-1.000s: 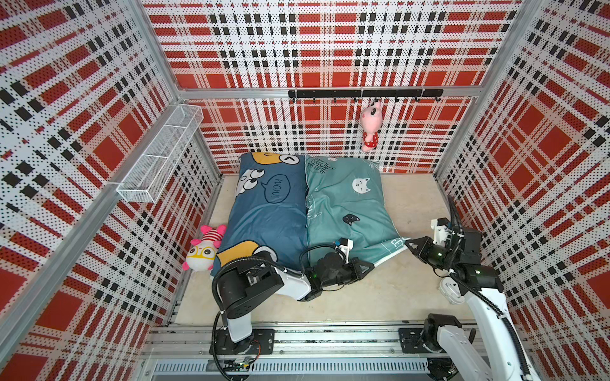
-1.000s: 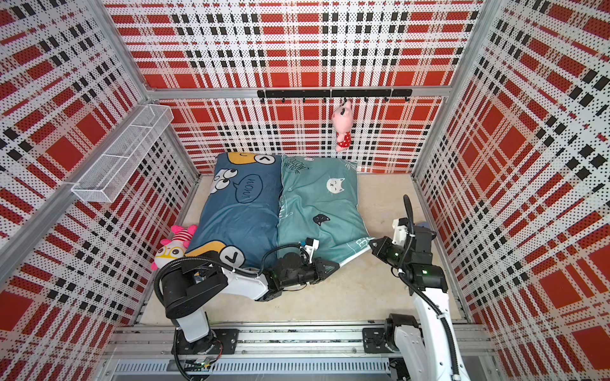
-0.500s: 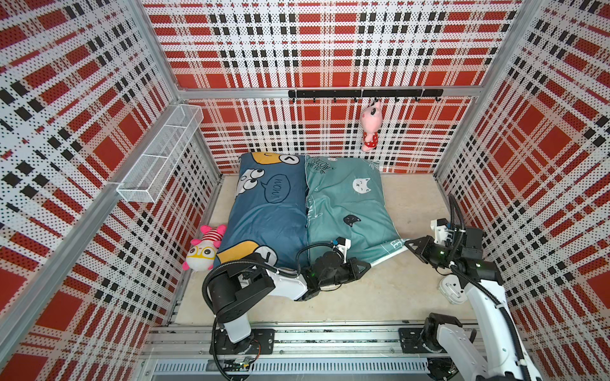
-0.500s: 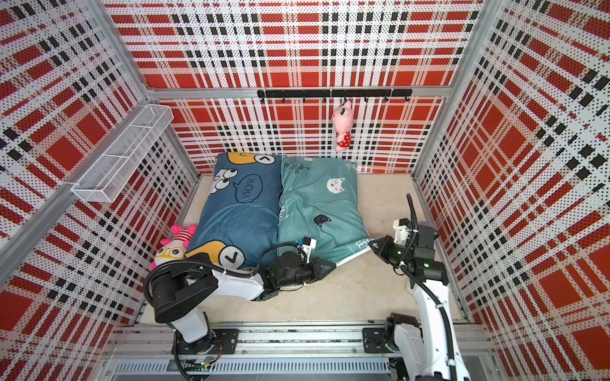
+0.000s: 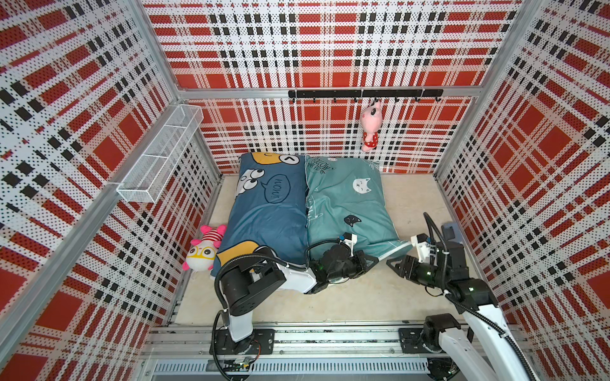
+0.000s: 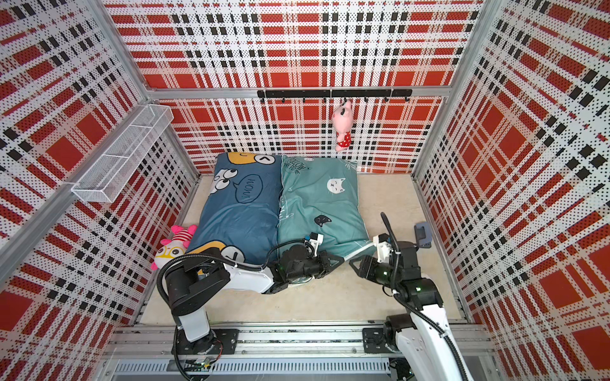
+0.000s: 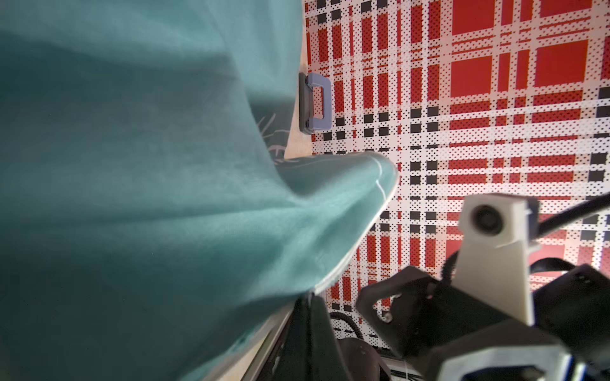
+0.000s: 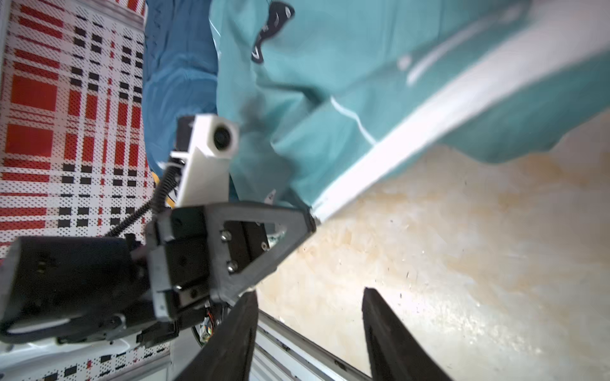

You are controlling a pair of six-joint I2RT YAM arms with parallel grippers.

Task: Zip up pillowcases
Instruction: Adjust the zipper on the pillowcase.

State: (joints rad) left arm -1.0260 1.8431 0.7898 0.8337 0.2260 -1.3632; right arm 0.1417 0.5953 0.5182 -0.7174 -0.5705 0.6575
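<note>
The right claw point(image 8: 310, 297) is held partly open above the floor point(image 8: 462, 264); nothing is gripped. The left claw point(image 8: 308, 220) is shut on the near edge of the teal pillowcase point(image 5: 346, 204), so its zip seems in hand. Next, the unseen zip pull must be caught. The blue pillowcase point(image 5: 270, 211) is laid beside it.

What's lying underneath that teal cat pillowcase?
Only the beige tabletop shows beneath the teal pillowcase, just below the near edge that the left gripper pinches. Farther back the fabric covers whatever lies under it.
</note>
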